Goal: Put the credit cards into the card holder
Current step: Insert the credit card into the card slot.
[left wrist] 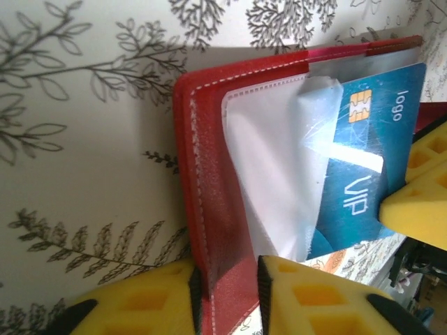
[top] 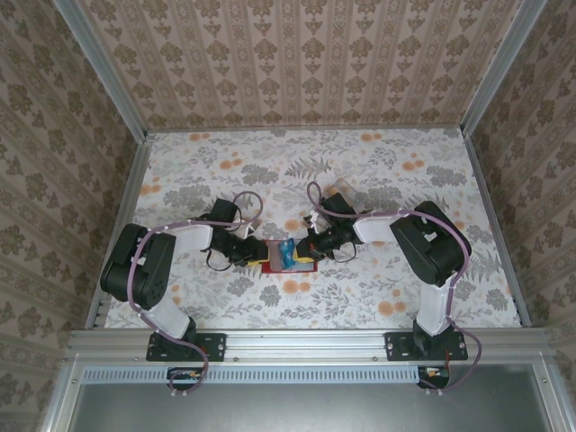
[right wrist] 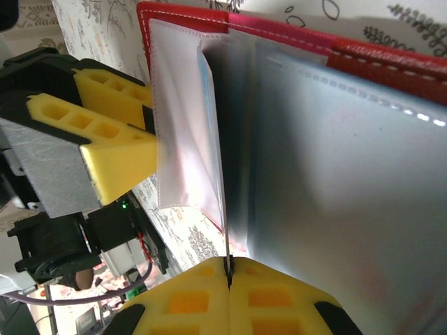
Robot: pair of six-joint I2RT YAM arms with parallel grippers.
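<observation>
The red card holder (top: 269,267) lies open at the table's middle, between both grippers. My left gripper (left wrist: 227,279) stands slightly open, and the red cover's edge (left wrist: 202,160) still sits between its yellow fingers. A blue credit card (left wrist: 377,139) marked VIP is partly inside a clear inner pocket. My right gripper (right wrist: 229,269) is shut on that card, seen edge-on (right wrist: 223,209) as it goes into the pocket. In the top view the left gripper (top: 255,255) and right gripper (top: 306,245) face each other across the blue card (top: 286,255). The holder's red rim (right wrist: 391,56) shows mostly at its left end and along its near edge.
A floral cloth (top: 378,288) covers the table, with papered walls on three sides and a metal rail (top: 306,340) along the near edge. A small pale thing (top: 340,188) lies just behind the right arm's wrist. The left gripper's fingers (right wrist: 115,153) stand close to the pocket.
</observation>
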